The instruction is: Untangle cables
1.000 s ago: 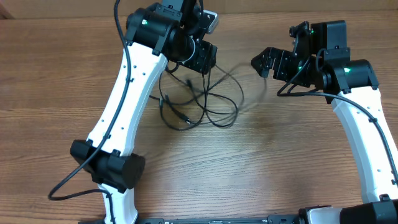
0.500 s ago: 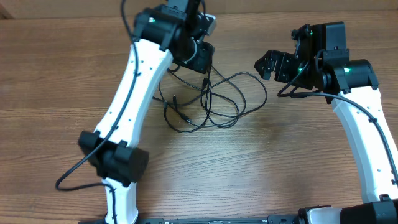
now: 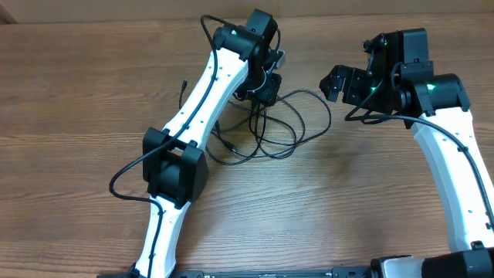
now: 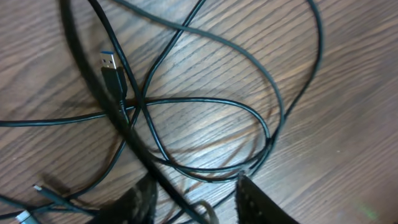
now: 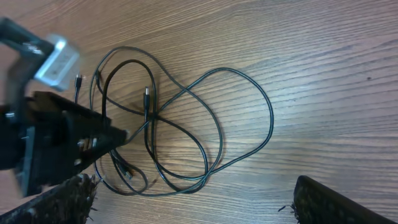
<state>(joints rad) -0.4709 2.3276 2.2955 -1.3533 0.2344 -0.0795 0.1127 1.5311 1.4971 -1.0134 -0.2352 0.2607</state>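
Parted to a middling gap, not pressed together: the ridged black fingers [image 4: 258, 200] of the left gripper [image 4: 193, 196], low in its wrist view, plainly pinching nothing. Through that gap, one blurred strand of the thin black flexible cables [image 4: 199, 99], raised off the wood and running up and away to the left; impossible to tell whether touching either pad. Just beyond the fingertips, several loops crossing one another flat on the brown wood-grain table [image 4: 348, 124], the widest curving off to the right of the fingers. Farther out and to the left, a black USB plug [image 4: 112, 65] with a silver-blue tip, lying beside the crossing strands. Low at the left of the fingers, a slim connector [image 4: 38, 188] at a strand's end.

Spread wide and holding nothing: the rough black fingers [image 5: 326, 199] of the right gripper [image 5: 193, 186]. Ahead of those fingers and apart from them, the same cables [image 5: 272, 118] in a loose tangle on the table [image 5: 323, 50]: one large loop reaching nearest, tighter loops behind it, a small plug end [image 5: 147, 96] near the middle. Beyond the tangle to the left, the left gripper's black body over the far strands, topped by a pale silver block [image 5: 56, 62].

From overhead, cables [image 3: 257, 127] sprawled between the two grippers, mostly under the left gripper [image 3: 262, 89] and on its near side, with the outermost loop near the right gripper [image 3: 334, 81] but not touching it. Farther out on either side, white arm links [image 3: 197, 104] with black joints.
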